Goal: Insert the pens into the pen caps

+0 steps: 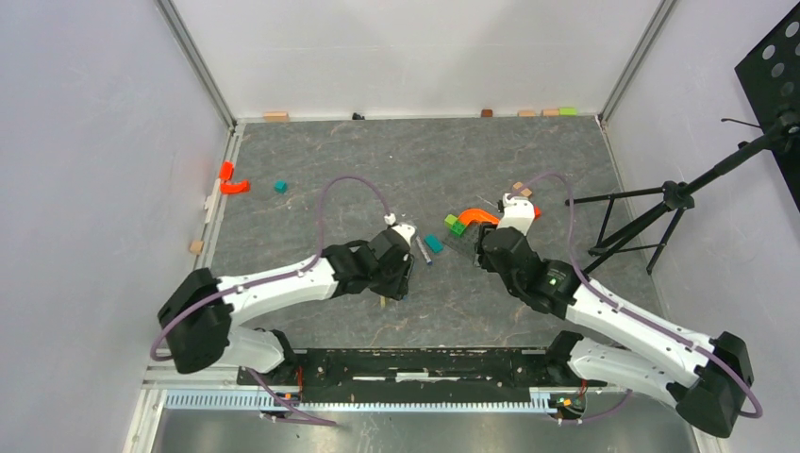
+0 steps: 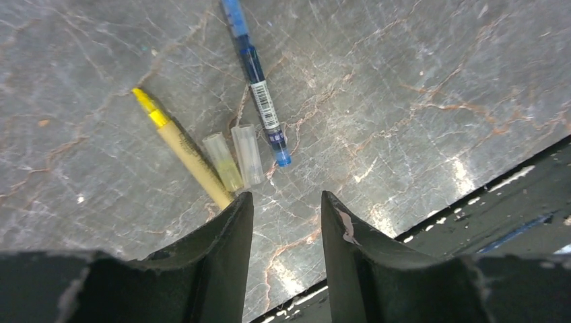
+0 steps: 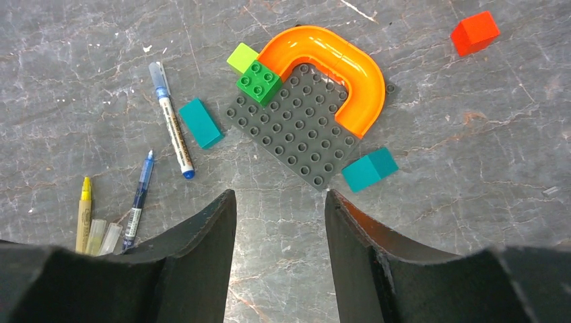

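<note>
Poised with left end effector [image 2: 286,196] apart, empty, just beside pen caps [image 2: 248,155], presumably for pickup; right end effector [image 3: 279,195] apart, idle.

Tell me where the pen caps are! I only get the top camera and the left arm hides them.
Observer: In the left wrist view, two clear caps lie side by side on the table, between a yellow pen and a blue pen.
Operator: Is the left gripper holding anything?
Observer: No. The left gripper is open and empty, with the caps just ahead of it.
Operator: And the right one?
Observer: The right gripper is open and empty too.
</note>
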Available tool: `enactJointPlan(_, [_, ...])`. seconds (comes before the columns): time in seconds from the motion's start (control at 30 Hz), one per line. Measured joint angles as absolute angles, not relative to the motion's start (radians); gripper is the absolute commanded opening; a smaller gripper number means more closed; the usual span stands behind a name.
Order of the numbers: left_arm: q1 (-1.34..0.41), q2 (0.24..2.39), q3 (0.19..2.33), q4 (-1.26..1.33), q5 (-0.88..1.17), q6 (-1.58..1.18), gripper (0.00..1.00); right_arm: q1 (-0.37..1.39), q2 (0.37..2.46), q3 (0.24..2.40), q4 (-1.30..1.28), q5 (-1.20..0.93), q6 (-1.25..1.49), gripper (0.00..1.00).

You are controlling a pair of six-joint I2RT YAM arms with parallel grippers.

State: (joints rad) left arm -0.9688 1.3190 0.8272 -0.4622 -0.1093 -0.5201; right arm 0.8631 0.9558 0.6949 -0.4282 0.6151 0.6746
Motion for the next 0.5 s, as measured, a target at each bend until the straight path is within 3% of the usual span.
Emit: enactJointPlan(0.5, [-1.016,1.596,0.931,-0.441,-0.144,-0.572,0.40,0.862,0.871,0.648,-0.408,0.629,0.641,0.56])
